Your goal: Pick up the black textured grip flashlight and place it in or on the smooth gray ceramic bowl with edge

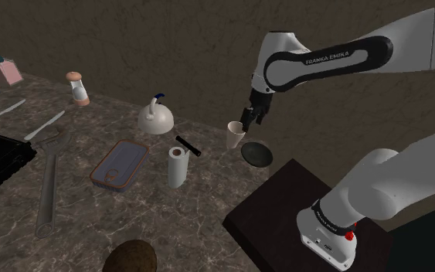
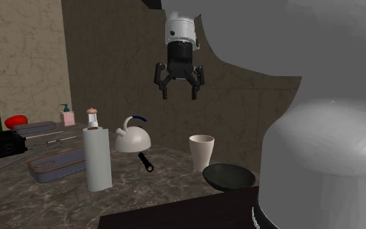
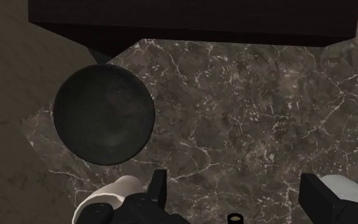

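Observation:
The black flashlight (image 1: pixel 186 145) lies on the marble counter between the white kettle and the paper towel roll; its lens end (image 3: pixel 236 218) peeks in between my fingers. The dark grey bowl (image 1: pixel 256 154) sits by the stand's corner, next to a pale cup (image 1: pixel 236 135). From the second exterior view, the flashlight (image 2: pixel 145 161) lies left of the cup and the bowl (image 2: pixel 229 175) right of it. My gripper (image 2: pixel 179 88) hangs open and empty, high above the counter near the cup. Seen from the wrist, the bowl (image 3: pixel 103 113) lies ahead and to one side of the gripper (image 3: pixel 234 181).
A paper towel roll (image 1: pixel 178 167), a kettle (image 1: pixel 156 117), a shallow tray (image 1: pixel 120 164) and a long wrench (image 1: pixel 49 181) crowd the counter. A shaker (image 1: pixel 78 88) and pink dispenser (image 1: pixel 3 68) stand at the back. The dark stand (image 1: pixel 285 209) borders the bowl.

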